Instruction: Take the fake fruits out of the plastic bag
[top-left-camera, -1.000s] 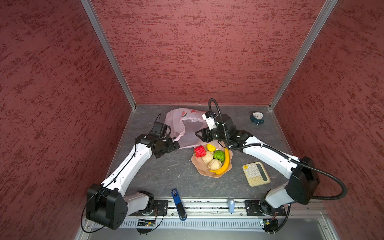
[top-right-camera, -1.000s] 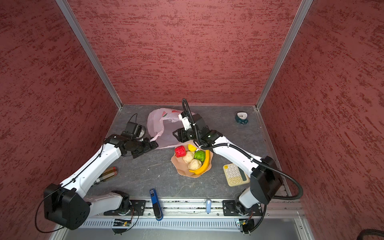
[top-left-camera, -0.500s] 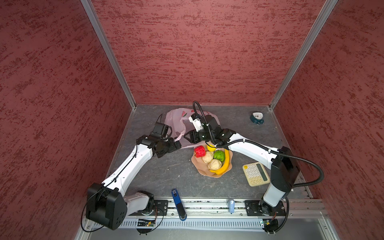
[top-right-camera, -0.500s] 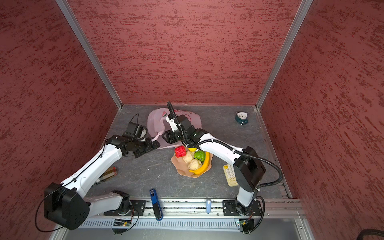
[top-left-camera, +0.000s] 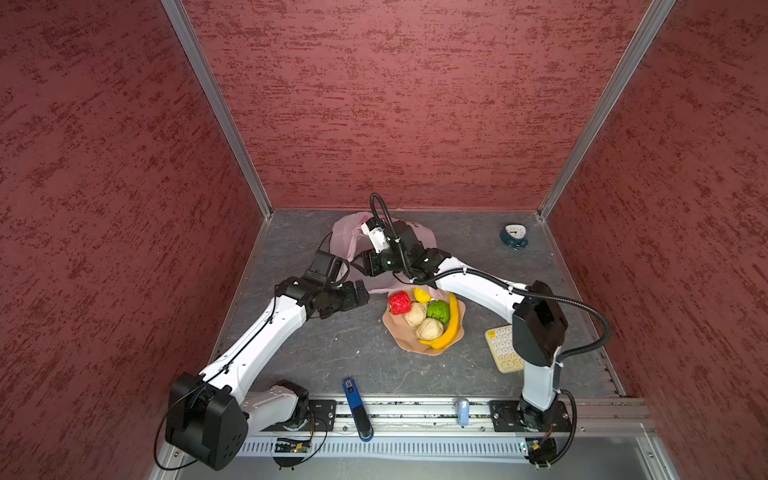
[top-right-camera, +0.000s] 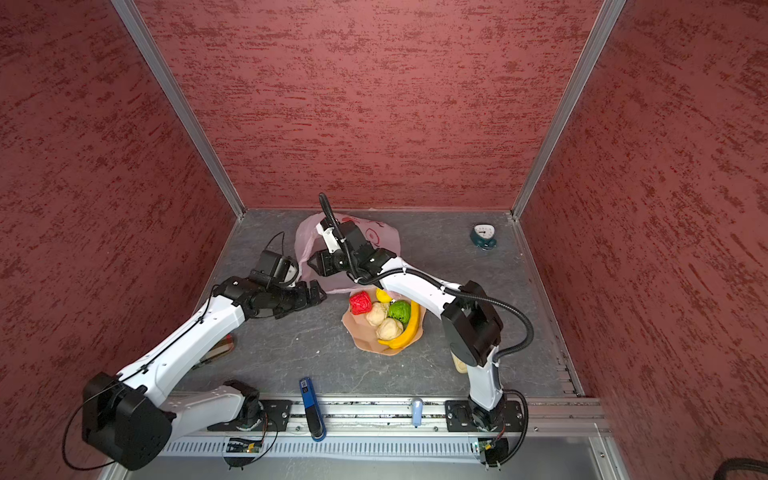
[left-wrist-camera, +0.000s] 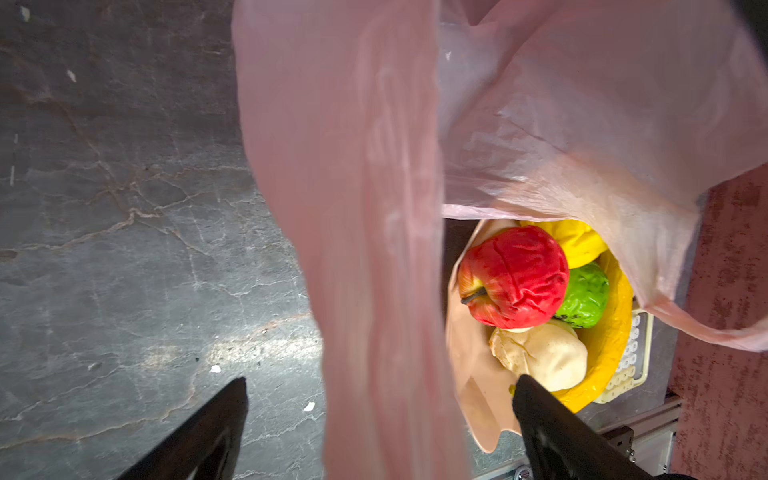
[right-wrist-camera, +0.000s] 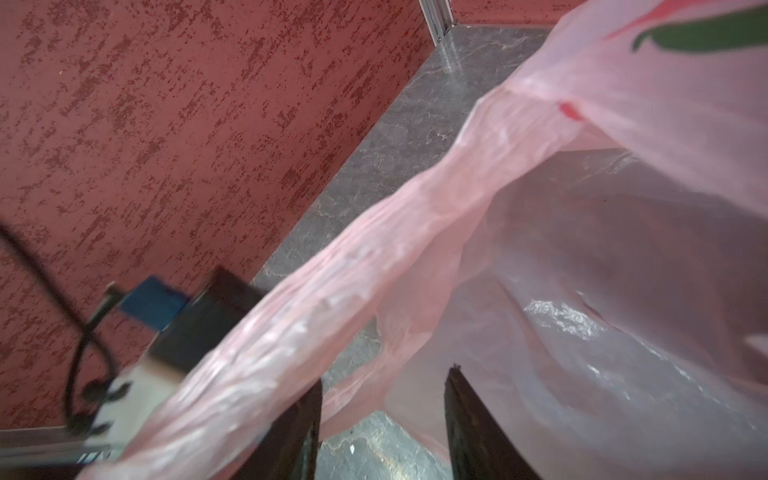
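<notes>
Fake fruits (top-left-camera: 415, 314) heaped in bowl (top-left-camera: 395, 334); plastic bag (top-left-camera: 343, 232) adjacent.

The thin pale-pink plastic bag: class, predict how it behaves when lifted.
Probably floppy: the pale-pink plastic bag sags in crinkled folds, its handle a twisted strip. Likely light: translucent film, nothing visible inside in the right wrist view.

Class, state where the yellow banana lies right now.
In both top views the banana lies in the peach bowl, curved along its right rim beside the green fruit, nearer the camera than the plastic bag.
</notes>
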